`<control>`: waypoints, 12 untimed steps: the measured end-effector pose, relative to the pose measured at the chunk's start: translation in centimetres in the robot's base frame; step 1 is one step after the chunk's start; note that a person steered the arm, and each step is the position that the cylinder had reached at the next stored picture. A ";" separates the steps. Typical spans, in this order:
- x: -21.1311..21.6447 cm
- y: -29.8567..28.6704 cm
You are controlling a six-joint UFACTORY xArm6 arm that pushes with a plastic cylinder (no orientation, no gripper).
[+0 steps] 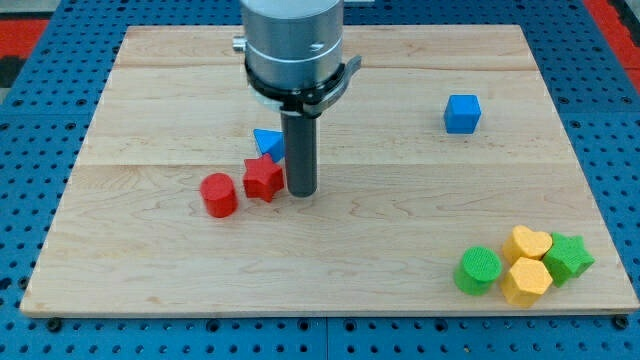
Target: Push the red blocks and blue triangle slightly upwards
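Observation:
A red cylinder (218,194) and a red star (262,178) sit side by side left of the board's centre. A blue triangle (267,141) lies just above the red star, partly hidden behind my rod. My tip (300,191) rests on the wooden board (150,120) right beside the red star's right side, touching or nearly touching it, and below-right of the blue triangle.
A blue cube (462,113) sits at the upper right. At the lower right corner is a cluster: a green cylinder (478,269), a yellow heart (527,243), a yellow hexagon (525,281) and a green star (568,257).

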State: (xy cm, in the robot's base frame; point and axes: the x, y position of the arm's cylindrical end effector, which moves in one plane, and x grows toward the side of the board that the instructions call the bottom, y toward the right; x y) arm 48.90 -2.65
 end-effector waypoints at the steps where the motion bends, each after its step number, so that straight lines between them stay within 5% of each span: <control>1: -0.5 -1.6; 2: -1.4 -4.0; 4: 4.3 -4.7; 5: 4.3 -11.4; 6: 3.7 -10.6; 10: -6.8 -5.0; 12: 1.4 -4.2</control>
State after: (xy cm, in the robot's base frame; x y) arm 50.33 -6.82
